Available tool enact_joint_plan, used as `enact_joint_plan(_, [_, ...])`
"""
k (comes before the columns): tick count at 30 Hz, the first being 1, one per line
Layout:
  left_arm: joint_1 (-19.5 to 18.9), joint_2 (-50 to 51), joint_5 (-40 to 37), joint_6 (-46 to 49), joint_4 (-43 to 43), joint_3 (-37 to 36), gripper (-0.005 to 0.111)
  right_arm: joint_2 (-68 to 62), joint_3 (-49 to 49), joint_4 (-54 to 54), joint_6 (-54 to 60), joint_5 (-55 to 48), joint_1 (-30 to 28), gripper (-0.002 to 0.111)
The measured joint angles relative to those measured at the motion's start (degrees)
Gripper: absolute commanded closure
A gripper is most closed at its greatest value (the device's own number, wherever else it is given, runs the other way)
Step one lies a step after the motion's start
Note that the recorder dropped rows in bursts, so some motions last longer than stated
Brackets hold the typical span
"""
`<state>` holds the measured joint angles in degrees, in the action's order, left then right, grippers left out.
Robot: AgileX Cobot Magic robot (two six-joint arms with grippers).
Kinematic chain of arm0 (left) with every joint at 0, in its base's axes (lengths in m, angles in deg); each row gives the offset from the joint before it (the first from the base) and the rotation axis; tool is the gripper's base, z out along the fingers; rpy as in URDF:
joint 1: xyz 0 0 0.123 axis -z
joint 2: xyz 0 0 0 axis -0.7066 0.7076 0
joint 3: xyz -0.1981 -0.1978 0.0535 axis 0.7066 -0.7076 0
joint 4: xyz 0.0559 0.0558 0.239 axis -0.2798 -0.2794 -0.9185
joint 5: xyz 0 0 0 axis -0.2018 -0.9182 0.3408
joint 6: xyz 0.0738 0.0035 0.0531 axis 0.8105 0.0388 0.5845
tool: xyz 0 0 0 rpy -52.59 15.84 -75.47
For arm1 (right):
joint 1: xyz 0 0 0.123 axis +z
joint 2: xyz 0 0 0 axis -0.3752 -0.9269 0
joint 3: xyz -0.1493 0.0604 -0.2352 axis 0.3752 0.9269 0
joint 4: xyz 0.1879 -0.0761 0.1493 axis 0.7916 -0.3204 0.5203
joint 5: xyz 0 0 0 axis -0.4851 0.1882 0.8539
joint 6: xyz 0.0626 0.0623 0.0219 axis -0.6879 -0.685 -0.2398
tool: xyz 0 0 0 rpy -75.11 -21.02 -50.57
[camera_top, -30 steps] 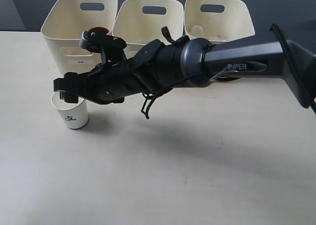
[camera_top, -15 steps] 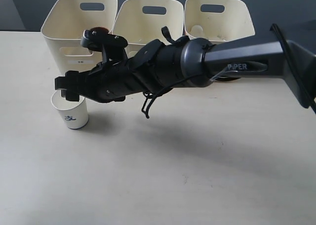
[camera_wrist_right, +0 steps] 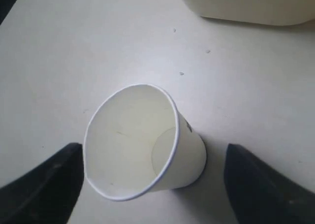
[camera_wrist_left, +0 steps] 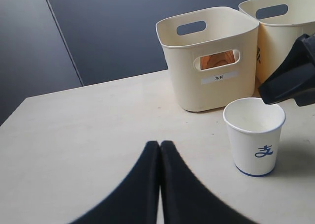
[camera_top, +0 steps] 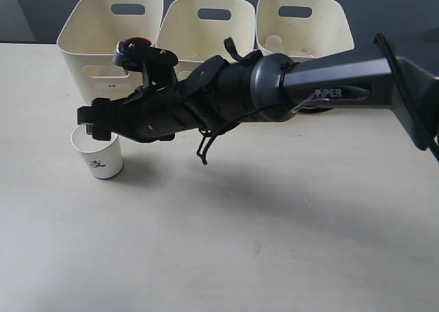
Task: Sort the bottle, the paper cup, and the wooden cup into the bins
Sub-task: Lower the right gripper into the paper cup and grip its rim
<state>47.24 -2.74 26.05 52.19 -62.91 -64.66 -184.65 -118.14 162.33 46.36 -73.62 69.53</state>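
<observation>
Hovering at left of the frame, the right gripper spreads its fingers astride the upright paper cup; left gripper is pressed closed, empty.

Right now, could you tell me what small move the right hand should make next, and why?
Probably a short descent, then a close. The right hand is open and sits above the upright, empty paper cup, with one finger showing on either side of the cup's rim in the right wrist view. The cup stands on the table, not yet gripped. The left hand is shut and apart from it.
</observation>
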Motion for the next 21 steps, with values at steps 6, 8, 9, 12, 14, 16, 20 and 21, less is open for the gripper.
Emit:
enact_joint_plan(6, [0.00, 0.00, 0.00, 0.00, 0.00, 0.00, 0.107, -2.16, -1.14, -0.12, 0.00, 0.13, 0.00, 0.034])
enact_joint_plan(8, [0.00, 0.00, 0.00, 0.00, 0.00, 0.00, 0.107, -2.41, -1.73, -0.12, 0.00, 0.13, 0.00, 0.034])
enact_joint_plan(9, [0.00, 0.00, 0.00, 0.00, 0.00, 0.00, 0.107, -2.54, -2.06, -0.12, 0.00, 0.13, 0.00, 0.034])
enact_joint_plan(12, [0.00, 0.00, 0.00, 0.00, 0.00, 0.00, 0.107, -2.54, -2.31, 0.77, 0.00, 0.13, 0.00, 0.034])
enact_joint_plan(14, [0.00, 0.00, 0.00, 0.00, 0.00, 0.00, 0.107, -2.54, -2.31, 0.76, 0.00, 0.13, 0.00, 0.034])
enact_joint_plan(16, [0.00, 0.00, 0.00, 0.00, 0.00, 0.00, 0.107, -2.54, -2.31, 0.86, 0.00, 0.25, 0.00, 0.034])
enact_joint_plan(20, [0.00, 0.00, 0.00, 0.00, 0.00, 0.00, 0.107, -2.54, -2.31, 0.86, 0.00, 0.47, 0.00, 0.034])
enact_joint_plan(21, [0.00, 0.00, 0.00, 0.00, 0.00, 0.00, 0.107, -2.54, -2.31, 0.86, 0.00, 0.47, 0.00, 0.034])
